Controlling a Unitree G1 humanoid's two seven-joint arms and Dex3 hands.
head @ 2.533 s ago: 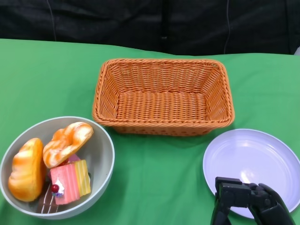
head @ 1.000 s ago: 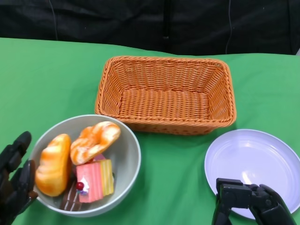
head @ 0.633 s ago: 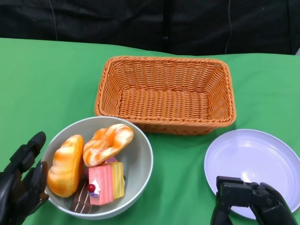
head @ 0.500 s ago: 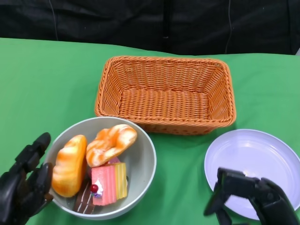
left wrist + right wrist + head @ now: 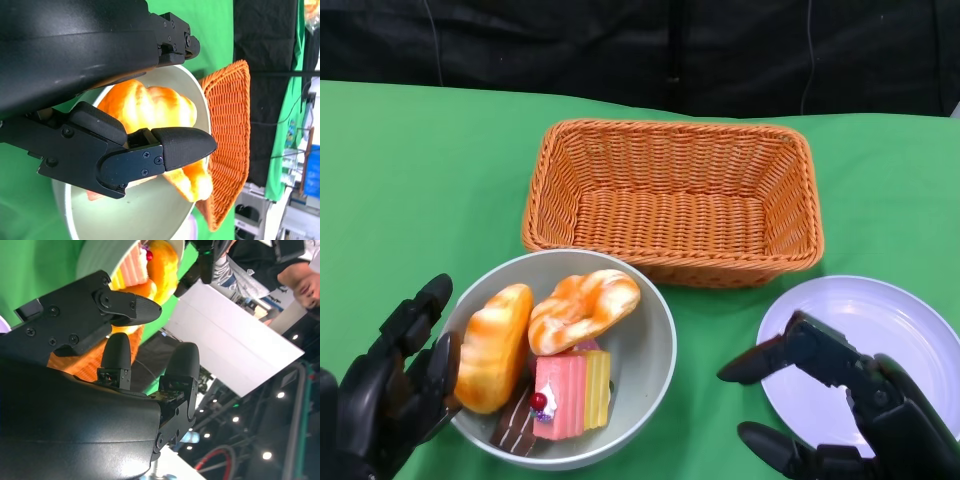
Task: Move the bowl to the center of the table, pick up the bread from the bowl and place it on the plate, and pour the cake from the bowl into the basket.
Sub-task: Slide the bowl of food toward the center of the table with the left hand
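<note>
- Since the earlier frames, your bowl [image 5: 655,340] has slid away from the left edge toward the middle of the bench [image 5: 420,180], with the left hand [image 5: 385,400] following against its outer wall.
- Your left hand has its fingers spread and holds nothing; they lie along the bowl's near-left side.
- Your right hand [image 5: 830,400] has opened up from its earlier curled pose; its fingers are now apart and empty, one reaching toward the bowl.
- Inside the bowl, just beside your left hand, sit two pieces of bread [image 5: 492,345] and the pink and yellow cake [image 5: 568,392].
- Under and just beyond your right hand lies the plate [image 5: 880,320].
- Farther out from both hands stands the basket [image 5: 670,200], just behind the bowl.
</note>
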